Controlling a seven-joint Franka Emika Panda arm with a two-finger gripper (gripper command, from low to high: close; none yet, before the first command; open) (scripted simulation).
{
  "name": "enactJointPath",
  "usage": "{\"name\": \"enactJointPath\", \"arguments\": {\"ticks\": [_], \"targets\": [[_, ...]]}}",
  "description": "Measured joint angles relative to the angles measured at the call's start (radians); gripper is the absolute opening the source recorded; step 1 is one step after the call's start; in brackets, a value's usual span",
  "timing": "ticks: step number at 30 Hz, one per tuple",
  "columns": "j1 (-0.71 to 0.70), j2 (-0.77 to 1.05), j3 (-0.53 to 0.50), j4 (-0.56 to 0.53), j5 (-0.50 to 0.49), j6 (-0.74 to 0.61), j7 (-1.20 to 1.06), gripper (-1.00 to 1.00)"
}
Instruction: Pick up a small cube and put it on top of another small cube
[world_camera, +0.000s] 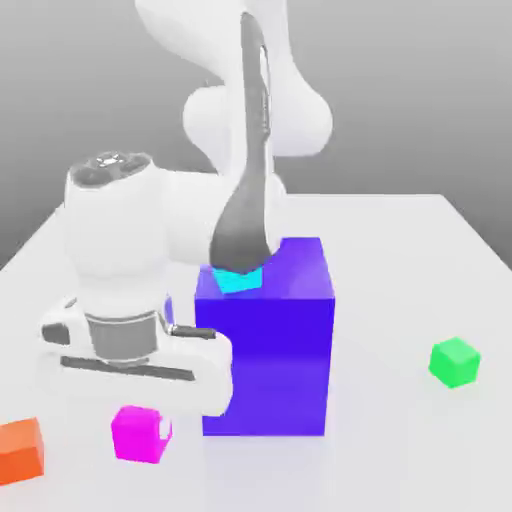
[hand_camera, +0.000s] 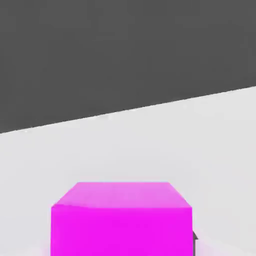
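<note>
The small magenta cube (world_camera: 140, 433) is held above the white table near the front, at the exterior view's left. My gripper (world_camera: 138, 402) hangs straight over it, the white hand covering its fingers. In the hand view the magenta cube (hand_camera: 121, 219) sits very close and centred, with a dark finger edge (hand_camera: 194, 241) against its side; the gripper is shut on it. The small green cube (world_camera: 455, 361) lies on the table far off at the exterior view's right, with nothing on it.
A big blue-purple block (world_camera: 268, 350) stands just beside the hand, between the two small cubes, with a cyan cube (world_camera: 238, 279) on top. An orange cube (world_camera: 20, 450) sits at the front left edge.
</note>
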Motion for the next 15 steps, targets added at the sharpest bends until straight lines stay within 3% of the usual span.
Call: {"name": "enactJointPath", "arguments": {"ticks": [5, 15], "targets": [[0.134, -0.062, 0.132, -0.051, -0.010, -0.023, 0.034, -1.00], [0.542, -0.199, 0.365, -0.169, 0.011, -0.076, 0.090, -1.00]]}}
